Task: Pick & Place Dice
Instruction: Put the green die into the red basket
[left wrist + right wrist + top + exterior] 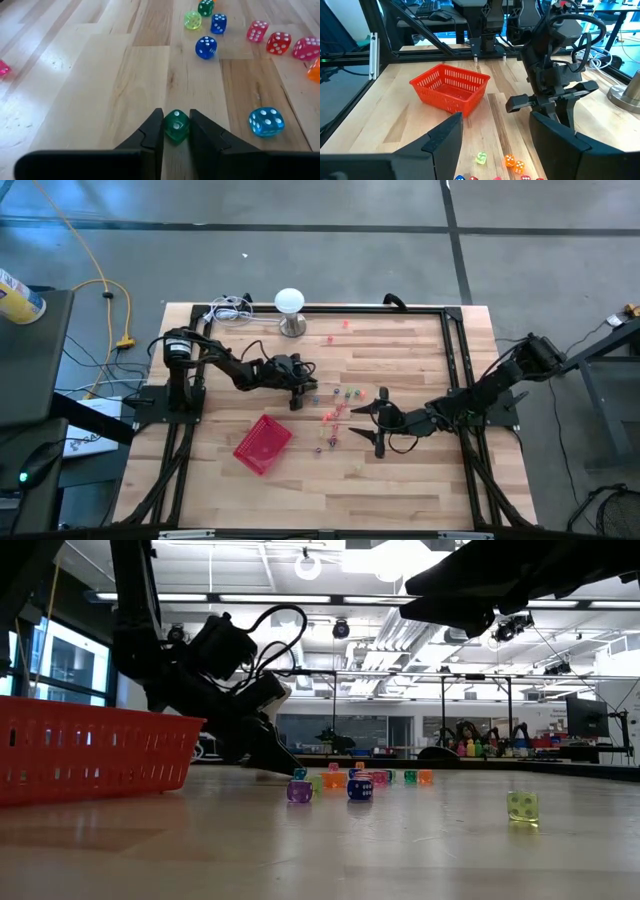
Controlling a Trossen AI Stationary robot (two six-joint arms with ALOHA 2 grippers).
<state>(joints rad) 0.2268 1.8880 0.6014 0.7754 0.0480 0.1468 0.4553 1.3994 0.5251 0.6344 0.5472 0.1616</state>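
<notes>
Several tiny dice (335, 415) in red, pink, orange, blue and green lie scattered on the wooden table's middle; they also show in the low view (350, 783) and the left wrist view (206, 46). My left gripper (297, 402) reaches down at the left edge of the scatter and is shut on a dark green die (176, 125). My right gripper (372, 425) hovers partly open and empty at the scatter's right side, above the table (492, 140). A small red mesh basket (262, 444) stands on the table, nearer and to the left. My left gripper pinches the dark green die by two opposite side faces (169, 128) between its two fingertips (155, 125). The fingers slant down toward the table from its left side. In the low view the fingertips (285, 766) are at the table's surface; whether the die is lifted, I cannot tell.
A light blue die (266, 121) lies close beside my left fingers. A white-topped metal stand (289, 310) is at the far edge. A dark frame rail (455, 380) borders the table. A yellow-green die (522, 806) lies apart toward the near side.
</notes>
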